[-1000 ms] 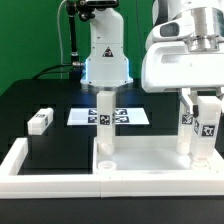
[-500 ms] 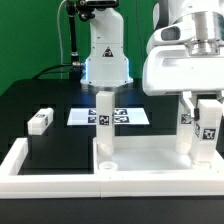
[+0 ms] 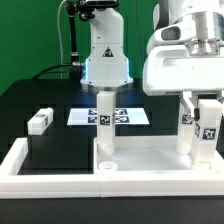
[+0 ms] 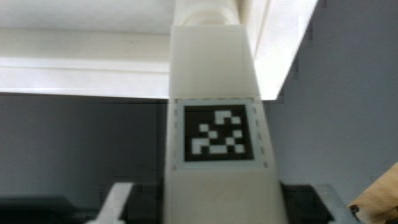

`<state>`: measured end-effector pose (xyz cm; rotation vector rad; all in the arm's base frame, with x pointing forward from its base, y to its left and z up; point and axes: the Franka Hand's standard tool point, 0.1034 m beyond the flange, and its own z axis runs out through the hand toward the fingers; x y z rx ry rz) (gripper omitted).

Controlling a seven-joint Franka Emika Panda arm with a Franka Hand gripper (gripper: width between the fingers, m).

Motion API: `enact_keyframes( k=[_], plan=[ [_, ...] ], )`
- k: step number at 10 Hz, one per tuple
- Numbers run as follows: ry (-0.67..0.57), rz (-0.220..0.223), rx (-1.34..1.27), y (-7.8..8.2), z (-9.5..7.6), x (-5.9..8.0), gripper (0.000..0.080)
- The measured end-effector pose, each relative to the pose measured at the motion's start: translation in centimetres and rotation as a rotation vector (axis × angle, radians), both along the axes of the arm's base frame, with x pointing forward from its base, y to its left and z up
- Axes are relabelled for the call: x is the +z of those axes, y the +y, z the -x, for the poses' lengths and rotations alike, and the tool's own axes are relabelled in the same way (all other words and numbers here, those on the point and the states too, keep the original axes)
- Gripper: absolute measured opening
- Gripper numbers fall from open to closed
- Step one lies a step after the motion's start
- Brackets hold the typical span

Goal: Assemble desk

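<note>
The desk top [image 3: 145, 165] is a white tray lying at the front of the exterior view. One white leg [image 3: 104, 125] stands upright on it near the middle. Two tagged legs stand at the exterior view's right: one [image 3: 187, 125] free, and one [image 3: 208, 132] upright with my gripper [image 3: 205, 105] shut on its upper part. In the wrist view this held leg [image 4: 217, 110] fills the middle, tag facing the camera, with my gripper [image 4: 214, 205] clamping it from both sides. Its far end meets the desk top [image 4: 89, 75]. A fourth leg [image 3: 40, 121] lies loose on the black table.
The marker board [image 3: 80, 117] lies flat in front of the robot base [image 3: 105, 55]. A long white border bar [image 3: 20, 160] runs along the exterior view's left front. Green backdrop behind.
</note>
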<state>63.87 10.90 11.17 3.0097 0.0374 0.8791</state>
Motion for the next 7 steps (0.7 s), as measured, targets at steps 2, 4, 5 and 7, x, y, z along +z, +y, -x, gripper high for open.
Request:
enact_keyframes(
  k=[2,4,5,7],
  plan=[
    [0.0,0.0,0.0,0.0,0.0,-0.01,0.053],
    [0.0,0.0,0.0,-0.01,0.01,-0.02,0.0615],
    [0.0,0.0,0.0,-0.01,0.01,-0.02,0.0642],
    [0.0,0.0,0.0,-0.01,0.01,-0.02,0.0648]
  ],
)
